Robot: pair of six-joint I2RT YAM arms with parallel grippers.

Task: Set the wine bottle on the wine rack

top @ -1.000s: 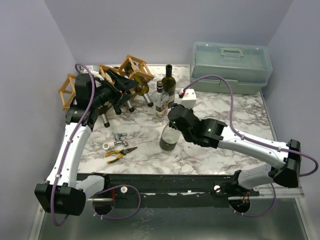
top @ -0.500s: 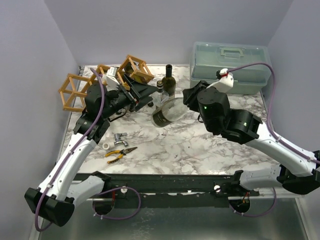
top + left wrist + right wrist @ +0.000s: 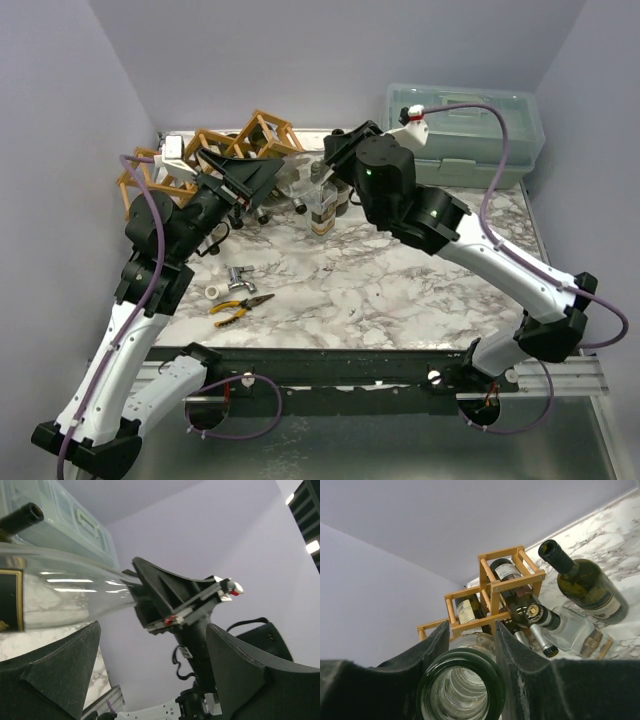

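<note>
One bottle (image 3: 75, 592), clear glass with a dark label, is under carriage and not yet racked. It is held off the table on its side, just right of the rack (image 3: 516, 582) as the top view shows it; no contact with the sticks is visible. The right gripper (image 3: 474, 645) is clamped on the bottle's narrow end, one finger on each flank of the glass. The left gripper (image 3: 152, 630) is also beside the rack, its fingers spread wide and empty. The bottle's body passes just beyond them without touching. Racked bottles (image 3: 517, 600), at least two, already lie in cells facing the right wrist camera; which cell is free for this one cannot be told. Assessment: pickup and lift complete, approach well advanced. Alignment with an open cell, insertion and release are outstanding. A green bottle (image 3: 587, 585) and a square clear bottle (image 3: 570, 627) stand on the table just right of the rack. A toolbox (image 3: 465, 125) sits well right of it. Pliers (image 3: 240, 305) and a metal fitting (image 3: 238, 274) lie in front of it, toward the arm bases.
</note>
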